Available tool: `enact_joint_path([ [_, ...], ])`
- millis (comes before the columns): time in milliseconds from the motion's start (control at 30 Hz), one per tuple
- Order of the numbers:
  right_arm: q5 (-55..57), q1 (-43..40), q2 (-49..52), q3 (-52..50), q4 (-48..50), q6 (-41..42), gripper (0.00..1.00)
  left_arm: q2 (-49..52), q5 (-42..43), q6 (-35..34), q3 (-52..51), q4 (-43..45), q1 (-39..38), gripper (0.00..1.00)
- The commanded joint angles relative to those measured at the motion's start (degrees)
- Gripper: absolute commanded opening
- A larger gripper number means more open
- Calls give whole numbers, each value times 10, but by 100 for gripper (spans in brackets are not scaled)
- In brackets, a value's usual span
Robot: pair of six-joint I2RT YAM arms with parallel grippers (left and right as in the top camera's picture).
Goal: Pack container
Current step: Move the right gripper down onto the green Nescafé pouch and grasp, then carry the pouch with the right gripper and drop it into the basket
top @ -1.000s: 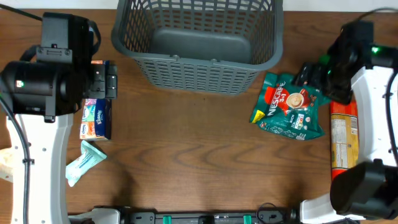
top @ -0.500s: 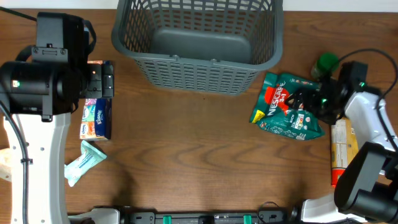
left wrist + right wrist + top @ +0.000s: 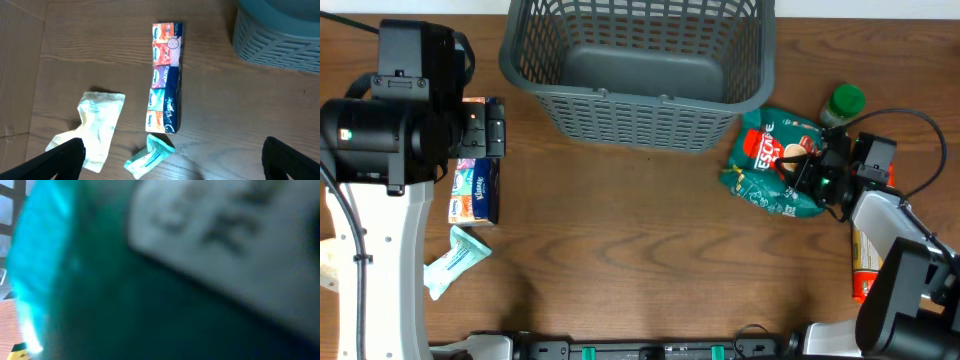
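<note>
Wooden table holds the basket at top centre; with the right gripper pinching the packet beside it and the left gripper spread, lift well clear of the rim.

Tissue multipack, white pouch, perhaps a wipes sachet, lie close.

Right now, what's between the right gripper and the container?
Overhead view: only the green coffee packet, which the right gripper grips at its right side. Its far edge sits beside the container, at its right corner.
</note>
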Motion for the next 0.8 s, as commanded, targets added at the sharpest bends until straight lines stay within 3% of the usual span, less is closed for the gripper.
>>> enact_joint_path([
  [0,44,6,26,-26,-23,33,1,3,9,8,2,0,3,99],
  [200,65,6,-44,43,-85,47,1,3,9,8,2,0,3,99],
  [467,208,6,-146,261,-245,35,1,3,10,8,2,0,3,99],
  [767,180,85,-148,504,-387,-232,1,3,10,7,2,1,3,99],
])
